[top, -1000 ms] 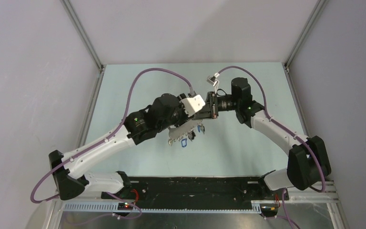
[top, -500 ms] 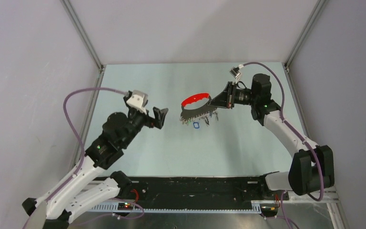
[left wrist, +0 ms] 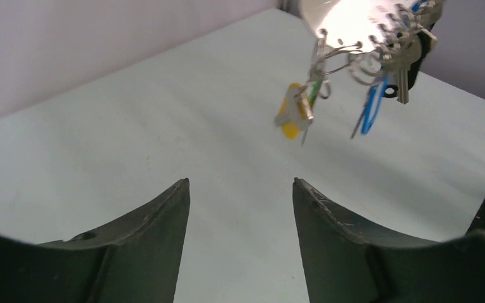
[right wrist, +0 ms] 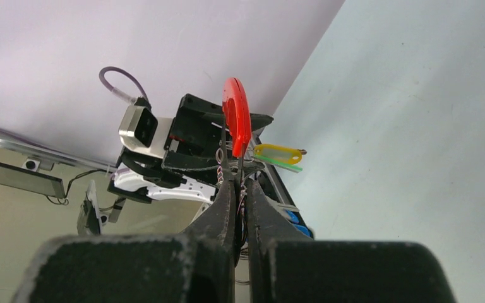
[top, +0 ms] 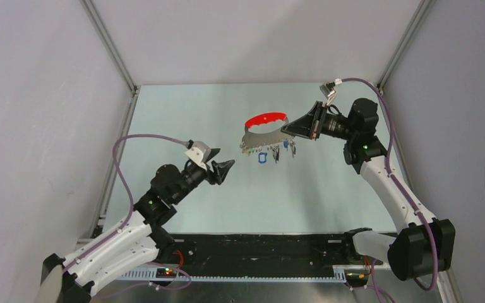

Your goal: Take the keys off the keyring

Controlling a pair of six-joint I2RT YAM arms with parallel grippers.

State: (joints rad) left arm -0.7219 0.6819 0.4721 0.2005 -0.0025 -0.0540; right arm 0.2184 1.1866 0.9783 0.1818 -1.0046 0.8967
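The keyring, a red crescent on a silver arc, hangs above the table at the back middle. My right gripper is shut on its right end. Several keys dangle under the arc. In the right wrist view the red crescent stands edge-on just past my closed fingertips. My left gripper is open and empty, low and to the left of the keyring, a short way from it. The left wrist view shows a yellow-headed key and a blue one hanging ahead of my left gripper.
Pale walls and metal frame posts enclose the light table. A black rail with both arm bases runs along the near edge. Purple cables loop off both wrists.
My left gripper has let go at the keyring and drawn back down to the left, jaws open. My right gripper has carried the keyring and its keys right and farther back.
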